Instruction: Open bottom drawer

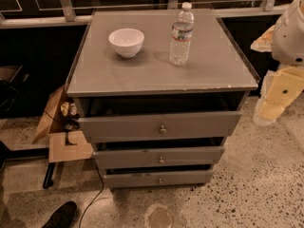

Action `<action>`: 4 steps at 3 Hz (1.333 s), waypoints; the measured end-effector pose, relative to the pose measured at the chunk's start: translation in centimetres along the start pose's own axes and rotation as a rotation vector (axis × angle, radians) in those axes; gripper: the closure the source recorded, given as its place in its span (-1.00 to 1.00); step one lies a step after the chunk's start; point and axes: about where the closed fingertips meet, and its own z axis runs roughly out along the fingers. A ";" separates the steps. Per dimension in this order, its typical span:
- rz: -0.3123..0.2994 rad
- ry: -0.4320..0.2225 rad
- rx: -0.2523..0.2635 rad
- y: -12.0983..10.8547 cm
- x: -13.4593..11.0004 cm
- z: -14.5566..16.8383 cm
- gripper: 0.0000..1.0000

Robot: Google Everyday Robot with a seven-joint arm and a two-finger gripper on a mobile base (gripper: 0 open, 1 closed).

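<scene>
Gripper (267,112) far right beside cabinet (156,77), well apart from drawer fronts; grip state: wide open, empty. Bottom drawer (137,179) lowest of three grey fronts, near floor, knob (160,180) centred. Bowl (126,42), water bottle (181,34) on top.

Slim grey bottom drawer (142,179), lowest.

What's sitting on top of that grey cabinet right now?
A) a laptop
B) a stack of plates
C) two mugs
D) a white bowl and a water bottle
D: a white bowl and a water bottle stand apart on the cabinet top, while the robot's pincer is beside the cabinet near the picture's right edge, not touching the bottom drawer.
</scene>
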 end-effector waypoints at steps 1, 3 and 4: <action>0.014 -0.027 -0.003 0.6 0.5 1.7 -0.34; 0.103 -0.172 -0.091 4.4 2.7 11.3 0.59; 0.149 -0.226 -0.183 7.5 5.1 18.7 1.00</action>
